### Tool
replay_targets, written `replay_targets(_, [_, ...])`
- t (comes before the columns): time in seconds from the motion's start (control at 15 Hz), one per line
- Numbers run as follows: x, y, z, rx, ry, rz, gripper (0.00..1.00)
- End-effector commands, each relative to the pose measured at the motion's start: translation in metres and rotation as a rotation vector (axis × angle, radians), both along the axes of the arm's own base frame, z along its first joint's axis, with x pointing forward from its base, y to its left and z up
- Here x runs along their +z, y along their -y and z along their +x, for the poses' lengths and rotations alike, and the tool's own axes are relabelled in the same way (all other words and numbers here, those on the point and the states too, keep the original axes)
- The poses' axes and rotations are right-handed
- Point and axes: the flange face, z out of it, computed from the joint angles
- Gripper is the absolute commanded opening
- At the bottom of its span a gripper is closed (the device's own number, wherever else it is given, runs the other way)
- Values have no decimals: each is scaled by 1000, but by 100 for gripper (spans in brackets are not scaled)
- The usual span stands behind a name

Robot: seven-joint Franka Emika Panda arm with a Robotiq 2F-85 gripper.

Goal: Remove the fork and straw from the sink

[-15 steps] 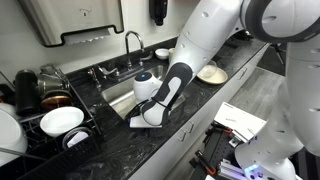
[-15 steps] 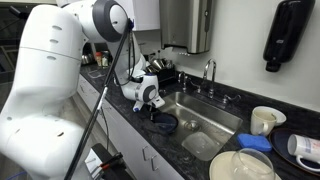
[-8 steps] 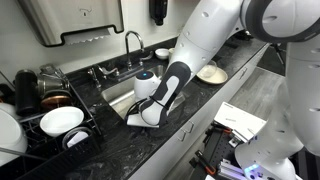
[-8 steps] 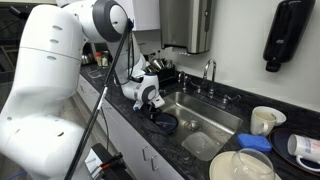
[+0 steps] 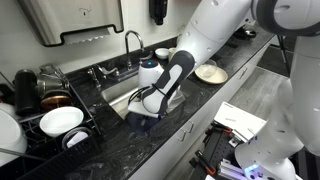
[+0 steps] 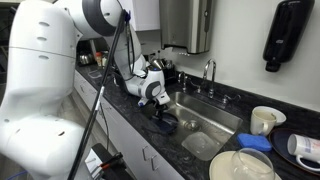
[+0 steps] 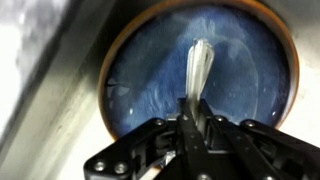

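Note:
In the wrist view my gripper (image 7: 192,118) is shut on the handle of a pale fork (image 7: 199,62). Its tines point away over a blue bowl (image 7: 150,70) that fills the view. In both exterior views the gripper (image 5: 148,108) (image 6: 160,108) hangs just above the blue bowl (image 5: 138,122) (image 6: 166,126), which sits inside the steel sink (image 5: 114,96) (image 6: 216,122). I see no straw that I can be sure of.
A curved chrome faucet (image 5: 133,45) (image 6: 210,70) stands behind the sink. A black dish rack holds white plates (image 5: 62,120). Stacked plates (image 5: 212,73) (image 6: 242,165) and a white mug (image 6: 266,120) sit on the counter past the sink.
The gripper has risen a little above the blue bowl and the wrist has tilted toward the sink. The fork is still in its jaws.

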Motion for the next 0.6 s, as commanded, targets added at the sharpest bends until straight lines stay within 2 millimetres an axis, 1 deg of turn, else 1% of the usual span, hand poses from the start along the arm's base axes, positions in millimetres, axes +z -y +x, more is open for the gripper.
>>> replay_targets(0.0, [70,64,1,-82,42,-43,3])
replay_targets(0.13, [112,101,7,-105,56,-62,3])
replay_targets(0.27, [158,132,7,-113,54,-68,3])
replay_targets(0.33, [179,141,5,-101,38,-47,3])
replay_targets(0.4, [195,146,3,-81,24,-17,3])
replay_targets(0.53, [225,151,-2,-14,1,89,3])
